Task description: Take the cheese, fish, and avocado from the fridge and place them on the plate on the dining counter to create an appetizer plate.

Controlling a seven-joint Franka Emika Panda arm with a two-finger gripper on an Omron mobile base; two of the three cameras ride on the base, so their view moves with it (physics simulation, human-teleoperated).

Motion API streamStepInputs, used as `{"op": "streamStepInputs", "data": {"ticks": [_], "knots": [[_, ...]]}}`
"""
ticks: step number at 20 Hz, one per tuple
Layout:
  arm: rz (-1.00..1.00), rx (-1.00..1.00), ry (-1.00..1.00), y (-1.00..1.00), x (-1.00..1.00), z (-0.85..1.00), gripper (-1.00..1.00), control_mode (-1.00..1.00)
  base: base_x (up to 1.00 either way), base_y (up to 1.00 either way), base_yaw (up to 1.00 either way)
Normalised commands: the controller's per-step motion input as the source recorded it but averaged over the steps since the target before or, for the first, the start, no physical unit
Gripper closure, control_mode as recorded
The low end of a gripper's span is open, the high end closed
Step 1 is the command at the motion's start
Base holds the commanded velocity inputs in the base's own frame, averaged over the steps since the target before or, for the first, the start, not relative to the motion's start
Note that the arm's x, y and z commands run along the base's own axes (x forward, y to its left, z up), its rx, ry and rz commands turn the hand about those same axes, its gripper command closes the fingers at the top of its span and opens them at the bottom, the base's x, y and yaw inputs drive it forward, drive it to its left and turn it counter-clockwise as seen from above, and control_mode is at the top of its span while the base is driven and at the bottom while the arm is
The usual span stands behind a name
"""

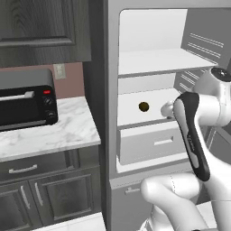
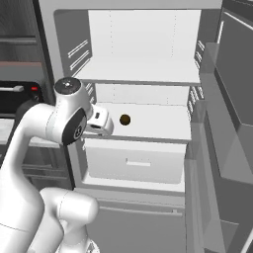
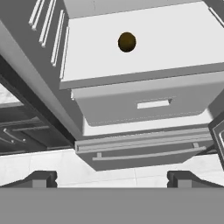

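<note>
I see the fridge standing open, and the avocado sits alone on its middle shelf, just above the white drawer. My gripper hangs in front of the fridge, higher than and well short of the avocado, jaws spread wide with nothing between them. Left of the fridge, a black toaster oven rests on the marble worktop.

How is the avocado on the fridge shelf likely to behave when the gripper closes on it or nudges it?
The avocado looks like a small round ball, so it would probably roll if nudged. It sits alone on the flat white shelf with nothing beside it to stop it. Its curved sides might slip from the open gripper unless it is pinched centrally.
</note>
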Motion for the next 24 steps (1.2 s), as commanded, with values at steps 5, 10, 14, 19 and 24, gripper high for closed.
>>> {"op": "streamStepInputs", "data": {"ticks": [5, 10, 14, 19, 24], "knots": [[0.00, 0.00, -0.16, 0.00, 0.60, -0.31, -1.00, -1.00, 0.00, 0.00, 0.00], [0.00, 0.00, -0.20, 0.00, 0.45, -0.16, -1.00, -1.00, 0.00, 0.00, 0.00], [0.00, 0.00, -0.04, -0.07, 0.33, 0.00, -1.00, -1.00, 0.00, 0.00, 0.00], [0.00, 0.00, 0.03, -0.28, 0.21, 0.00, -1.00, -1.00, 0.00, 0.00, 0.00], [0.00, 0.00, 0.08, -0.31, 0.31, 0.00, -1.00, -1.00, 0.00, 0.00, 0.00]]}}
